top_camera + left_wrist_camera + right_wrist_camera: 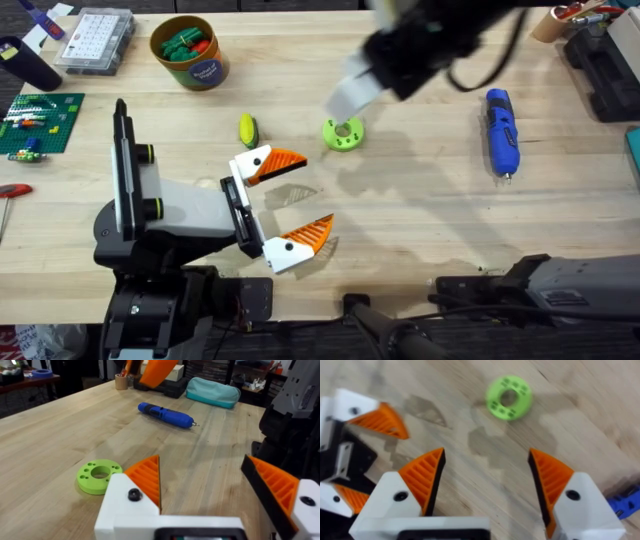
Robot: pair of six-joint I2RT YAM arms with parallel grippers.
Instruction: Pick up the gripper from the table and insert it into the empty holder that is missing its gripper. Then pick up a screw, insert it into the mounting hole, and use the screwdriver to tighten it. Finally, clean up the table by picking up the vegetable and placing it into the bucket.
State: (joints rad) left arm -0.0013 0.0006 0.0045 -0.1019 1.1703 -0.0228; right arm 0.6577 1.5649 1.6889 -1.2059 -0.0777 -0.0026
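Your left gripper (292,203) sits low over the table (420,210), jaws spread wide and holding nothing. Your right gripper (487,477) hangs above the green disc (343,133) (blurred overhead, so its height is hard to judge), jaws also spread. The vegetable (247,130) lies just left of the disc. The screwdriver (502,132) lies well to the right, and the bucket (189,51) stands at the back left.
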